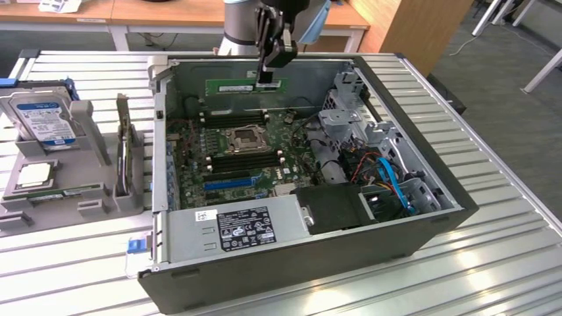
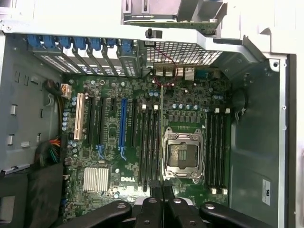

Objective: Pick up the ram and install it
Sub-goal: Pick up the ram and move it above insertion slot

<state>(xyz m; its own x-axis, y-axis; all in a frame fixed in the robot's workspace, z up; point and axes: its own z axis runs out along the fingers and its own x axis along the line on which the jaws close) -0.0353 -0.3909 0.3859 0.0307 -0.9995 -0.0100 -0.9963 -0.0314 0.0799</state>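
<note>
The ram (image 1: 237, 86), a long green stick with a white sticker, hangs level above the far end of the open computer case (image 1: 422, 217). My gripper (image 1: 267, 80) is shut on its upper edge, near the end toward the exterior view's right. Below lies the motherboard (image 1: 290, 128) with its CPU socket (image 1: 243, 138) and black memory slots (image 1: 230, 118) on both sides of it. In the wrist view the ram (image 2: 162, 137) shows edge-on as a thin line between my fingertips (image 2: 155, 186), over the board between the socket (image 2: 181, 156) and the slots (image 2: 149, 142).
A grey holder (image 1: 88, 207) on the exterior view's left carries a hard drive (image 1: 42, 120), a CPU chip (image 1: 35, 174), another green stick (image 1: 57, 194) and an upright card (image 1: 126, 141). Inside the case sit a power supply (image 1: 237, 224), drive cage (image 1: 347, 128) and blue cables (image 1: 393, 184).
</note>
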